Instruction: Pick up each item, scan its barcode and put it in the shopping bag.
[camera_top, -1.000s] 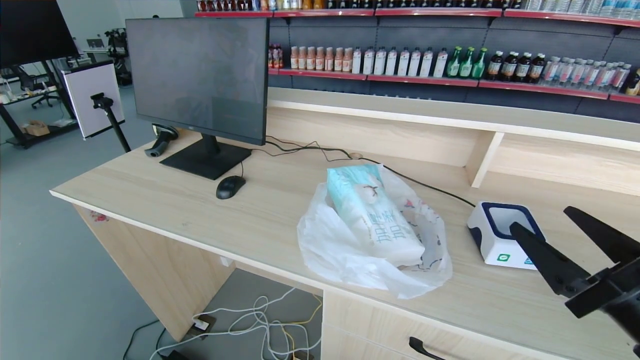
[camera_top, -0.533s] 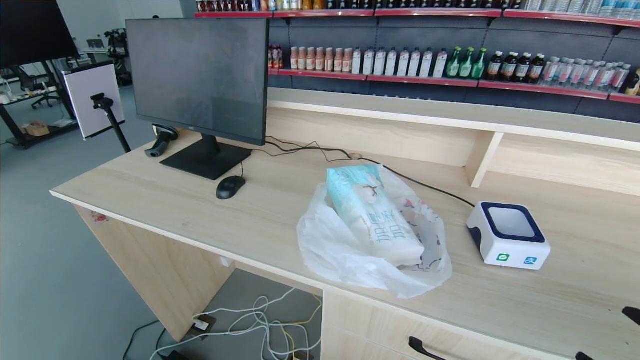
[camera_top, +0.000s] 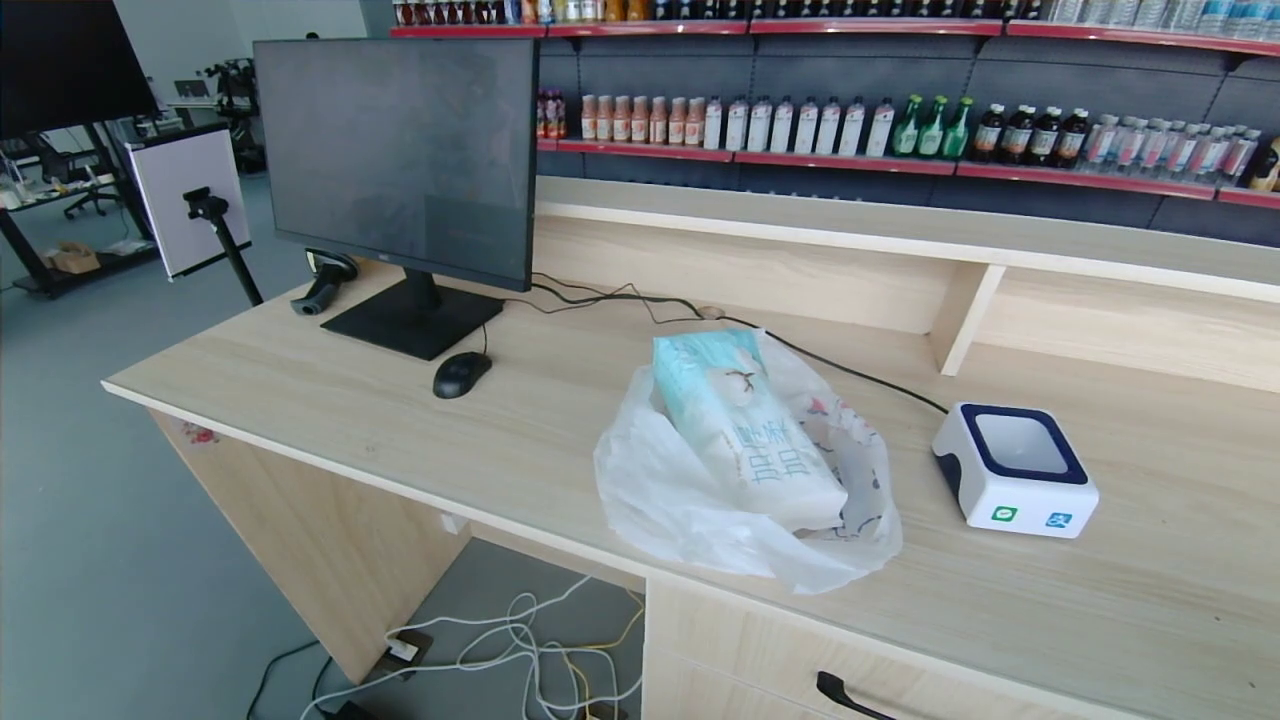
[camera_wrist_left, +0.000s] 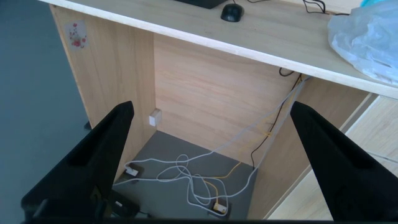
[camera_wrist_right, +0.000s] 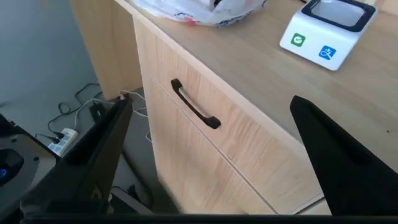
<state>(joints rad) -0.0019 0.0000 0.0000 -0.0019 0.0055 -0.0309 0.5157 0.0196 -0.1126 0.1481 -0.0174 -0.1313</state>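
Head view: a white bag (camera_top: 700, 530) holding a tissue pack (camera_top: 745, 440) lies mid-tabletop (camera_top: 380, 430). A scanner (camera_top: 1015, 480) sits just right of it, with a monitor (camera_top: 395, 160) and mouse (camera_top: 461, 374) at the far left.

Left wrist view: the left fingers (camera_wrist_left: 93, 155) are spread wide and empty, below the tabletop's edge over floor cables (camera_wrist_left: 186, 180).

Right wrist view: the right fingers (camera_wrist_right: 336, 162) are spread wide and empty before a drawer (camera_wrist_right: 249, 143).

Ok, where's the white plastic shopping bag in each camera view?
Head view: white plastic shopping bag on the light wooden counter, between black mouse and white scanner box.
Left wrist view: bag on counter past the mouse.
Right wrist view: bag beside the scanner box.
Shared landmark: the counter.
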